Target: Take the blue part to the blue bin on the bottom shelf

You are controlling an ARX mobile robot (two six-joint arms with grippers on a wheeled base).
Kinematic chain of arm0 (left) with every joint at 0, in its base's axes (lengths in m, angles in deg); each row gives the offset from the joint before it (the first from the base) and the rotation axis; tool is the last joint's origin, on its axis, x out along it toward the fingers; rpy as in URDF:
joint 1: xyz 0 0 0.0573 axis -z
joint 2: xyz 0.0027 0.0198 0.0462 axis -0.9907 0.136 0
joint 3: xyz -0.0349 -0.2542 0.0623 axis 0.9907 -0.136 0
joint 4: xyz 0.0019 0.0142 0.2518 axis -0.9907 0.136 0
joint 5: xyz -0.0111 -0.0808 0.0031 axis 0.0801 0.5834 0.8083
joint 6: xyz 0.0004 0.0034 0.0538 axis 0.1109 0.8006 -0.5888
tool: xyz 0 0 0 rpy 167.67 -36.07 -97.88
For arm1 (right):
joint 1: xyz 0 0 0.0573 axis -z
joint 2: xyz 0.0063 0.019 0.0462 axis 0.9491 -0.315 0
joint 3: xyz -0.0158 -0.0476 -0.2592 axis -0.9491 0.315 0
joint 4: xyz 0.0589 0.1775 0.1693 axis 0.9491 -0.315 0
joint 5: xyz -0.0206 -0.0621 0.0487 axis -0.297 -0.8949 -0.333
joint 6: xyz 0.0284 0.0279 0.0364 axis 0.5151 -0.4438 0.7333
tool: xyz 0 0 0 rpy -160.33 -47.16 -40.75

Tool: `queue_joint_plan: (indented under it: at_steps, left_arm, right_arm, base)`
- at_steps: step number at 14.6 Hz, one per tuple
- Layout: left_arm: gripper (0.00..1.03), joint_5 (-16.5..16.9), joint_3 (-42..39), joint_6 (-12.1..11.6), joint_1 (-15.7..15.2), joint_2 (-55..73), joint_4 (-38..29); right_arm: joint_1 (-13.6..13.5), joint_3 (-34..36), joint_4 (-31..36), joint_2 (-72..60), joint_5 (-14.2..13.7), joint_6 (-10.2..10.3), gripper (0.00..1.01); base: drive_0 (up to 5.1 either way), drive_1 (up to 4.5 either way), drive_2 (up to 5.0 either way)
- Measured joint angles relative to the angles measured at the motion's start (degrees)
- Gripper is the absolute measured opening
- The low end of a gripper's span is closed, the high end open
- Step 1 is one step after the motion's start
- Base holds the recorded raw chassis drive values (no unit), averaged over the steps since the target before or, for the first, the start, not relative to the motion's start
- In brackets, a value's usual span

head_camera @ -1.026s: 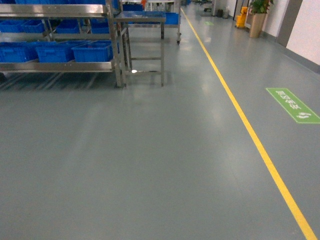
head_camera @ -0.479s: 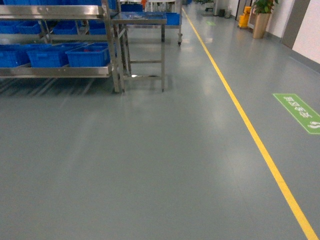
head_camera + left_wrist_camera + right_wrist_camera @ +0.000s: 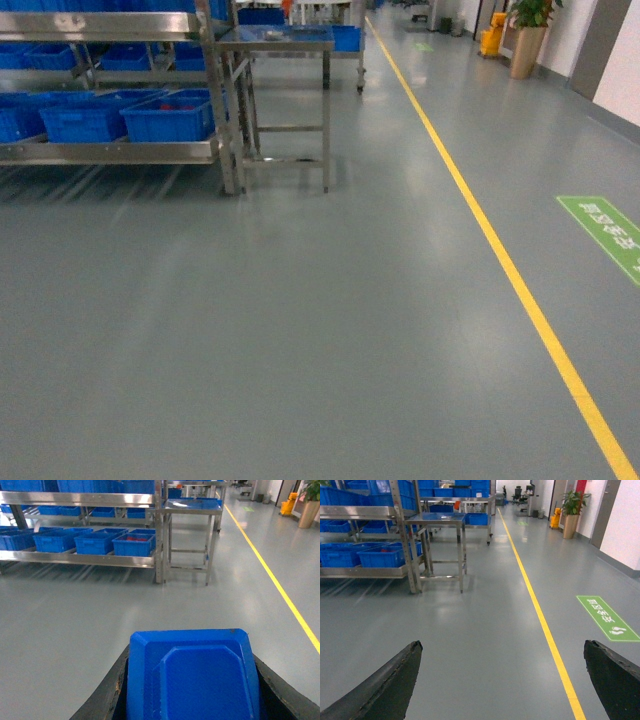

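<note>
Blue moulded plastic part [image 3: 192,677] with chamfered corners is sitting clamped between the left gripper's [image 3: 190,690] black fingers, so pickup looks done while delivery is left. Shiny stainless-steel bottom shelf [image 3: 110,152], carrying open blue plastic bins [image 3: 170,115], is lying well ahead across grey floor. Right gripper [image 3: 505,680] is pointing forward, fingers spread wide, carrying nothing.

Grey floor [image 3: 300,330] (yellow line [image 3: 500,265])
</note>
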Motion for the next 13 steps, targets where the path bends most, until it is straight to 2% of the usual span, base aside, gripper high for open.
queue_joint_plan:
  at_steps: [10,13]
  left_arm:
    - [0.44,0.0,0.0,0.0,0.0,-0.1,-0.2]
    - [0.44,0.0,0.0,0.0,0.0,0.0,0.0]
  right_arm:
    - [0.0,0.0,0.1,0.0,0.0,0.0,0.98]
    - [0.0,0.0,0.0,0.0,0.0,0.0,0.98]
  base:
    - [-2.0,-1.98,-2.0]
    - [0.0,4.37,-4.3]
